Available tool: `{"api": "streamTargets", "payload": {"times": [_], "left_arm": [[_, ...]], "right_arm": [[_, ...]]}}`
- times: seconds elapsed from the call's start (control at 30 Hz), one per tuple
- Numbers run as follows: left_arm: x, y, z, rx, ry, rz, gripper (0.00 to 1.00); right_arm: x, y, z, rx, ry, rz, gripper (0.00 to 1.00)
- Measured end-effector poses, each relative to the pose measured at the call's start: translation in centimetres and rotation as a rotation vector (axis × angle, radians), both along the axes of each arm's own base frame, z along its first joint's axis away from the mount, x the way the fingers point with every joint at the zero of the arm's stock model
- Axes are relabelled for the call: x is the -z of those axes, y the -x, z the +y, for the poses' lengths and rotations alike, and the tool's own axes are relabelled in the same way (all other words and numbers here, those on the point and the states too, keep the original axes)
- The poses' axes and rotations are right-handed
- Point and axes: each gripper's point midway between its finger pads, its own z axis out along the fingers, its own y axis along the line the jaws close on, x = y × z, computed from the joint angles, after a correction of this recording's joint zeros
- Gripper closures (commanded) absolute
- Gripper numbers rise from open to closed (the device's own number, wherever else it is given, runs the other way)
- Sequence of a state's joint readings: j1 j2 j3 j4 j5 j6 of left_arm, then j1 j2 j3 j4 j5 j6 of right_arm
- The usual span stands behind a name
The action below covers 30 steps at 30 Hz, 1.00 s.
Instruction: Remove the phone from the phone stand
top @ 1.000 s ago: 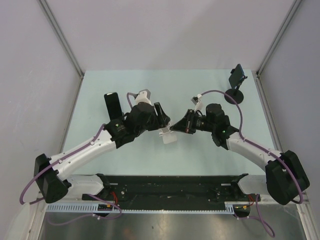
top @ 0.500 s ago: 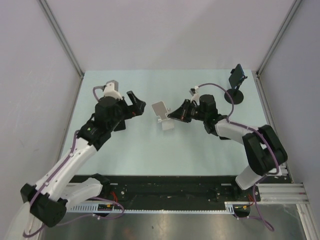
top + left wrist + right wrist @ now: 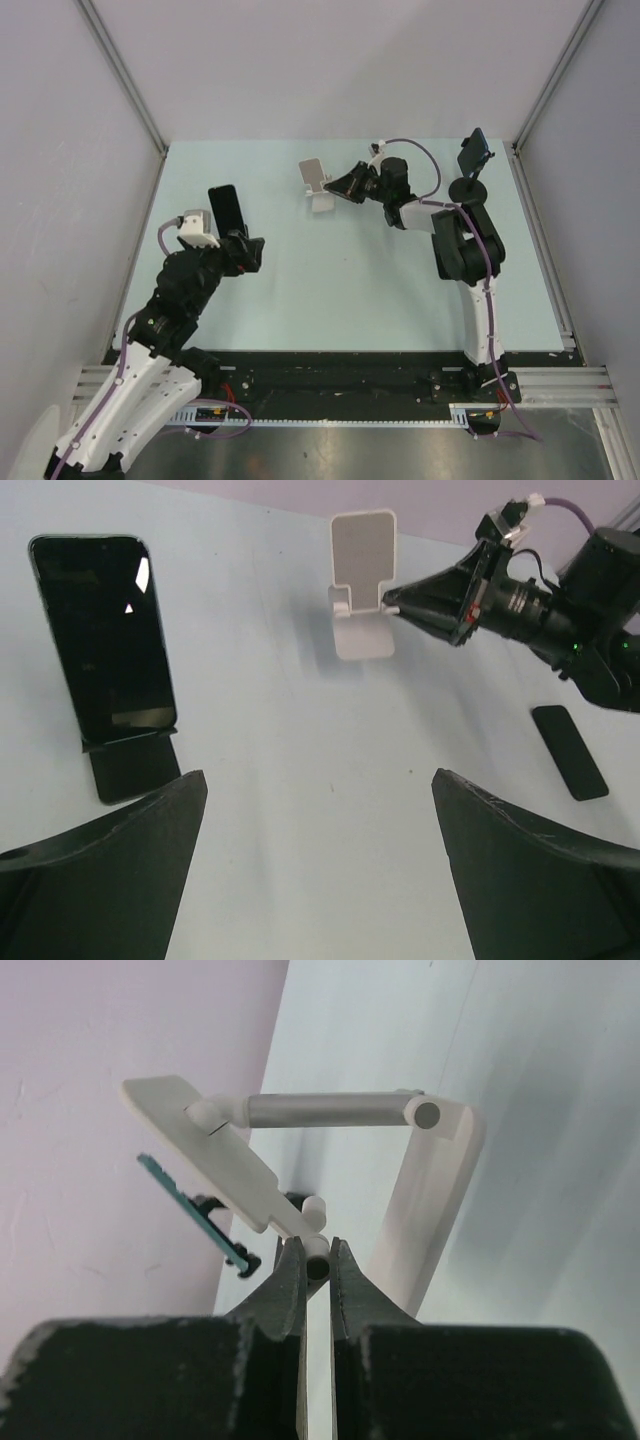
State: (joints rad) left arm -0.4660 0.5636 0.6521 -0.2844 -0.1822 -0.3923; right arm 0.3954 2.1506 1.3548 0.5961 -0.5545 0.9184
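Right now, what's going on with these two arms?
The right gripper is shut on the front lip of an empty white phone stand, far across the table. The left gripper is open and holds nothing, facing a black phone propped on a black stand. Another dark phone lies flat on the table beside the right arm.

This is a robotics lab test cell. A pale green table [image 3: 350,290] is boxed in by 3 plain grey wall panels [image 3: 340,70] rising from its far and side edges, joined by aluminium posts [image 3: 123,75]. Along the table's near edge runs a black mounting rail [image 3: 340,372], and purple cables [image 3: 570,505] run bare above the table.
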Motion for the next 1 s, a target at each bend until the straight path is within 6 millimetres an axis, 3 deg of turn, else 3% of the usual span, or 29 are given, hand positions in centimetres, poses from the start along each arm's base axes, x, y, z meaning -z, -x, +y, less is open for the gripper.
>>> {"api": "streamTargets", "payload": {"times": [0.13,0.27,0.47,0.7,0.87,0.93,1.0], "left_arm": [[1.3,0.4,1.0,-0.038,-0.021,0.003,0.00],[1.6,0.5,1.6,-0.065,-0.027,0.006,0.00],[1.5,0.4,2.3,-0.100,-0.031,-0.003,0.00],[2.1,0.3,2.3,-0.104,-0.043,0.017,0.00],[2.7,0.1,2.2,-0.103,-0.053,0.036,0.00],[2.7,0.1,2.2,-0.103,-0.054,0.037,0.00],[2.7,0.1,2.2,-0.102,-0.053,0.036,0.00]], "right_arm": [[1.3,-3.7,0.1,0.009,-0.032,0.003,1.00],[3.3,-5.6,-0.1,-0.005,-0.035,0.016,1.00],[6.0,-5.2,-0.6,-0.066,-0.040,0.069,1.00],[6.7,-4.3,-1.2,-0.140,-0.061,0.081,1.00],[7.1,-4.0,-2.3,-0.180,-0.075,0.094,0.89],[7.2,-3.9,-2.7,-0.191,-0.077,0.098,0.81],[7.5,-3.8,-3.2,-0.203,-0.075,0.104,0.66]]}}
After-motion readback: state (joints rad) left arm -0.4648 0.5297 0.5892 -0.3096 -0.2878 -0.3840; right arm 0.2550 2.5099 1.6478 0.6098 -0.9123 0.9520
